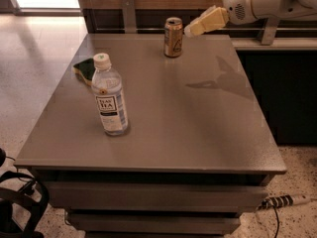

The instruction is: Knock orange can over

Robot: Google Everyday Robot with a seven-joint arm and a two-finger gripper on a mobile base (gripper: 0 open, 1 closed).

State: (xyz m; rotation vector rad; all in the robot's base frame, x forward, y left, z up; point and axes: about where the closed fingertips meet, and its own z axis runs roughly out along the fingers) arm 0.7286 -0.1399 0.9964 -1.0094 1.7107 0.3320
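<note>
The white robot arm point(267, 1) is cut off by the top and right edges. Its cream-coloured gripper point(194, 29) is not touching the small golden-orange metal can point(173, 37) just beside it. A flat green object point(83, 67) is partly hidden behind the clear plastic bottle point(111, 100).

The grey desk point(178, 128) carries three things. The orange can point(173, 37) stands upright near the far edge, right of the middle. A clear water bottle point(110, 95) with a white cap stands upright on the left half. Behind it lies a flat dark-green thing point(83, 67), partly hidden by the bottle. The gripper point(195, 29) hangs above the far edge, just right of the can.
</note>
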